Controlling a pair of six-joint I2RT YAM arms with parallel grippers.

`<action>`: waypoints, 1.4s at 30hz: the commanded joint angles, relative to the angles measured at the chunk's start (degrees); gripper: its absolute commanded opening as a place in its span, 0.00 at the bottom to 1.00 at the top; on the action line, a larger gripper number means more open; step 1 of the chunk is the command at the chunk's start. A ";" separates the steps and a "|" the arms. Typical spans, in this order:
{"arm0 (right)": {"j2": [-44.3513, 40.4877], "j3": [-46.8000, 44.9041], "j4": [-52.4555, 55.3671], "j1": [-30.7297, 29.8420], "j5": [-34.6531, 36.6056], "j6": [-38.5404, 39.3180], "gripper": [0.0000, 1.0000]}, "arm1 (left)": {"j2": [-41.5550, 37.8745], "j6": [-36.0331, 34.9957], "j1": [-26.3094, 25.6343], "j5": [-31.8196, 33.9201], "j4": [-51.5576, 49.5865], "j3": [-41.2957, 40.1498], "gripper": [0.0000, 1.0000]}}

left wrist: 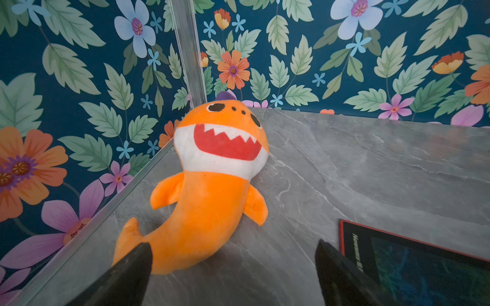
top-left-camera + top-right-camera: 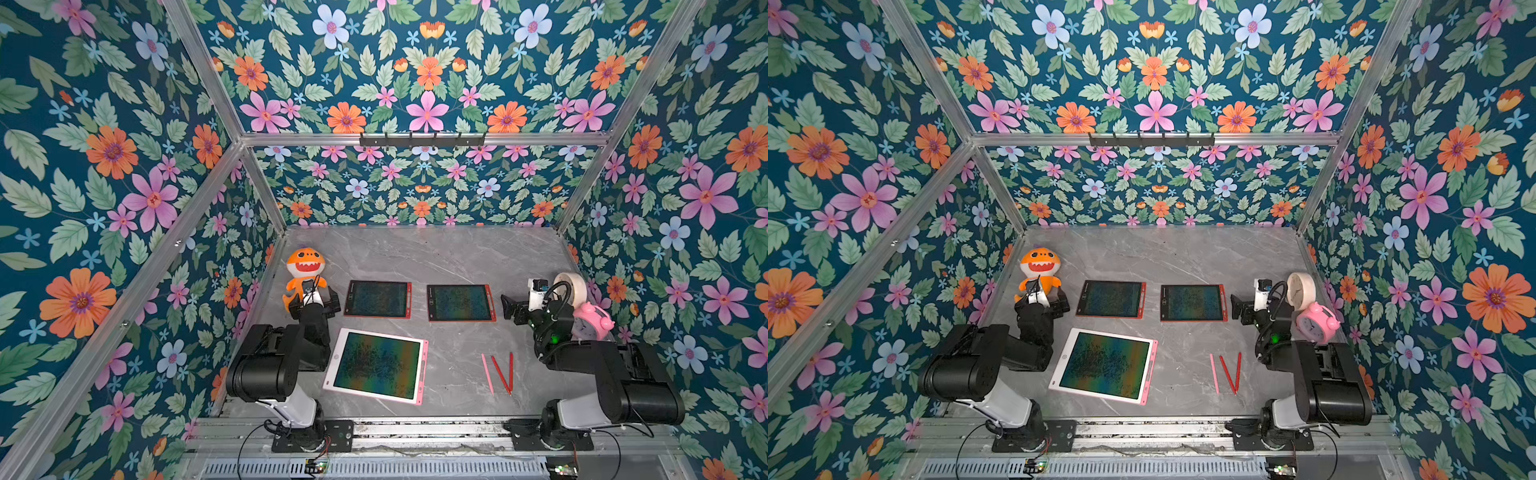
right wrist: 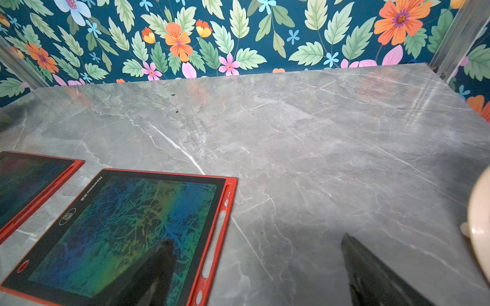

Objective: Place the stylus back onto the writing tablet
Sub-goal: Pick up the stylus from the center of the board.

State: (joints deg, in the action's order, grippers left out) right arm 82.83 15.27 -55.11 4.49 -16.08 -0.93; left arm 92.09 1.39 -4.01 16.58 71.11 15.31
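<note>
Three styluses lie loose on the grey table near the front right: a pink stylus (image 2: 487,373) and two red styluses (image 2: 500,374) (image 2: 510,371), shown in both top views. A pink-framed writing tablet (image 2: 376,365) lies tilted at the front centre. Two red-framed tablets (image 2: 377,299) (image 2: 460,302) lie side by side behind it. My left gripper (image 2: 314,305) (image 1: 233,245) stands open and empty beside the left red tablet (image 1: 413,265). My right gripper (image 2: 513,309) (image 3: 257,239) is open and empty, one finger above the right red tablet (image 3: 127,227).
An orange shark plush (image 2: 305,268) (image 1: 206,190) lies by the left wall, just ahead of the left gripper. A cream round clock (image 2: 571,286) and a pink alarm clock (image 2: 594,318) stand by the right wall, behind the right arm. Flowered walls enclose the table.
</note>
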 commanded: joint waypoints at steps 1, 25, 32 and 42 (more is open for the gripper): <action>0.13 0.29 -0.89 -0.04 -0.13 0.70 0.99 | 0.02 -0.34 0.06 0.03 1.22 0.16 1.00; 0.23 2.32 2.98 0.06 9.22 -3.36 0.99 | 0.10 -0.36 0.07 -0.06 0.92 0.33 1.00; -10.34 2.36 11.95 -4.82 27.61 -3.83 0.99 | -2.01 -1.39 -2.25 4.06 3.35 -1.92 1.00; -51.27 15.59 75.12 -0.36 21.01 -35.43 0.99 | -31.20 10.15 -12.87 15.95 -43.09 11.14 1.00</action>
State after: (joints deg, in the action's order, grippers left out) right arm 34.85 29.17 -3.64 3.60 9.10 -26.13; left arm 65.89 0.80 -16.53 28.51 52.58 22.52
